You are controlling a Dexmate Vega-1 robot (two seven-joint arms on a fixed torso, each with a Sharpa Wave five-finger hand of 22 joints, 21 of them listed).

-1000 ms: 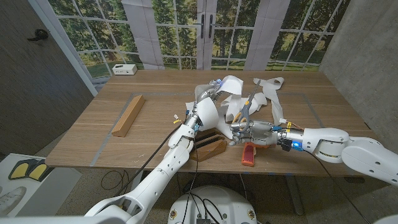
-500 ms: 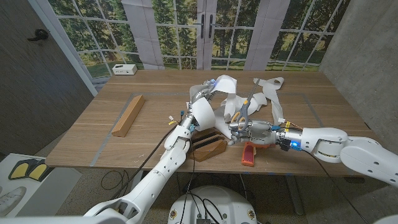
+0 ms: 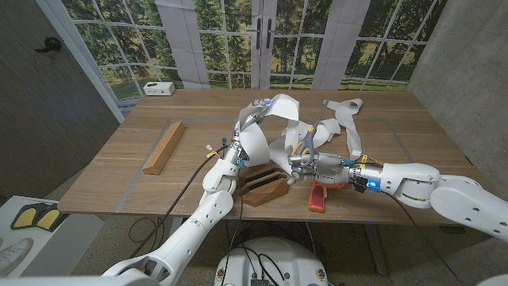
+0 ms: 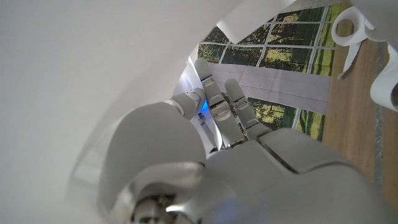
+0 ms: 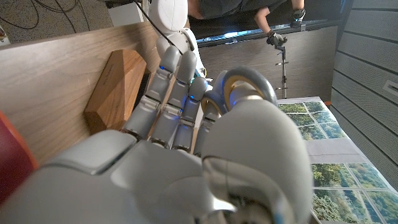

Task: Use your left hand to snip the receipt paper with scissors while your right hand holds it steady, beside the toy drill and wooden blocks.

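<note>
wooden block (image 3: 163, 147) well left, slotted wooden holder (image 3: 265, 187) beside red toy drill (image 3: 317, 196)

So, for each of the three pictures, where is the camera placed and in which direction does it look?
Head view: on the robot's head, looking down at the table; both arms show.
Left wrist view: on the left wrist, along the left robot hand into white receipt paper.
Right wrist view: on the right wrist, along the right robot hand holding scissors.
Shared: wooden block.
</note>
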